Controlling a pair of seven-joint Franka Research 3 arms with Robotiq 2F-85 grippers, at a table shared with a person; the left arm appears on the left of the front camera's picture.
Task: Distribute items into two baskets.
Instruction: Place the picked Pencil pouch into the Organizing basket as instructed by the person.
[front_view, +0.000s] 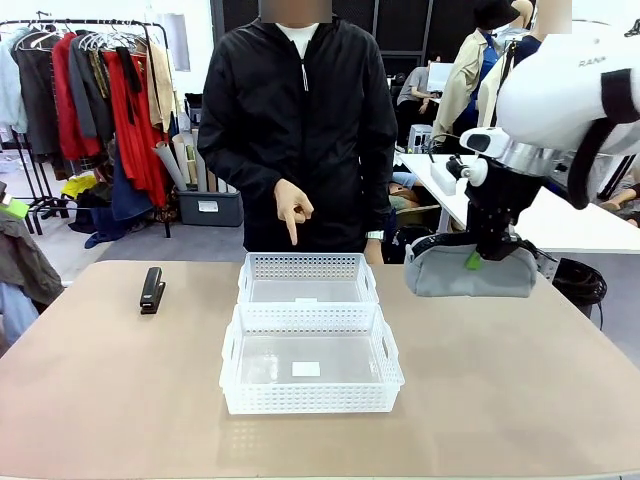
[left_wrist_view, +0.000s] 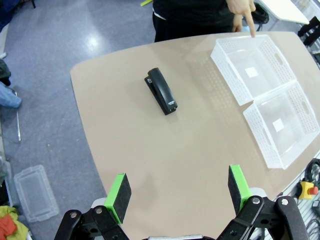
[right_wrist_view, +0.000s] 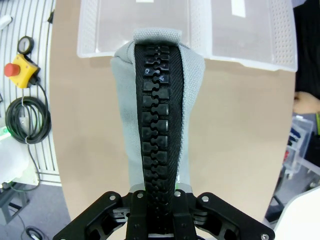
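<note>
Holding the pouch (front_view: 440, 275) clamped by its zipper edge, the right gripper (front_view: 490, 255) hangs above the table (front_view: 520, 380), right of the near basket (front_view: 310, 398). A level sweep over the far basket (front_view: 305, 258), where the person's hand (front_view: 293, 212) points, then lowering before release, seems best. The left gripper (left_wrist_view: 179, 190) hovers with its jaws apart, and the stapler (front_view: 152, 289) lies on the table's left.

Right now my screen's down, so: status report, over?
Right gripper shut on pouch, right of far basket. Left gripper open, stapler untouched. Person's hand pointing at far basket.
</note>
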